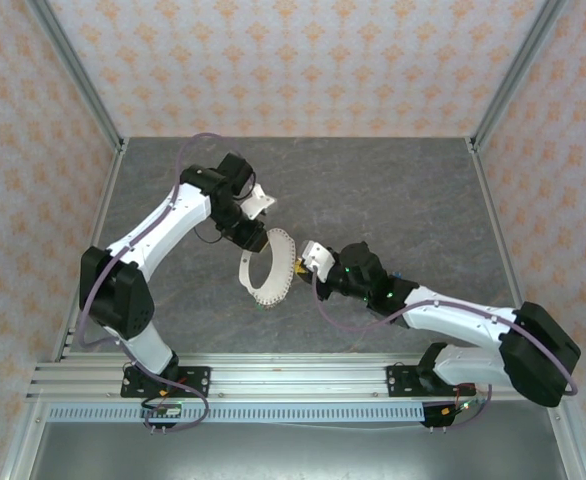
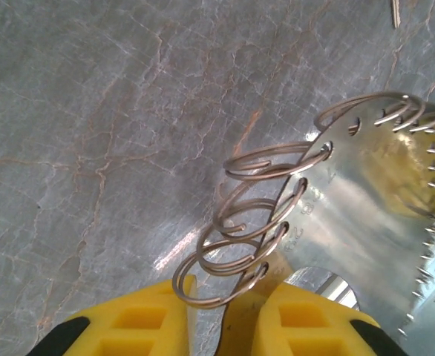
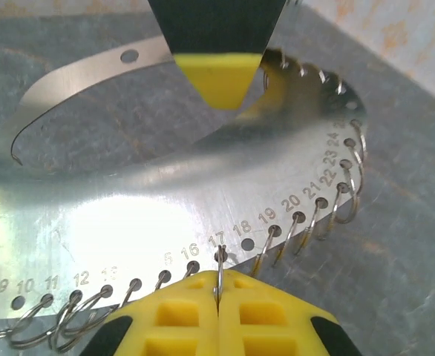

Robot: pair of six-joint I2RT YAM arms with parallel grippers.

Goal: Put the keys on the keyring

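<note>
The right claw (image 3: 218, 300) is closed on one thin ring (image 3: 219, 261) hanging at hole 17 of the curved metal plate (image 3: 165, 215); the plate is lifted above the bench (image 1: 393, 190), between both arms; the left claw (image 2: 229, 315) stands narrow around the plate's other end, beside more rings (image 2: 247, 241); whether it grips firmly, I cannot tell.

A dark grey, pale-veined, stone-patterned counter (image 1: 393, 190) fills the enclosure, with a ribbed aluminium rail (image 1: 293, 378) along its near edge. Over its middle is a silvery crescent-shaped metal plate (image 1: 279, 285) strung with wire rings (image 2: 241, 236); it does not touch the counter.
</note>
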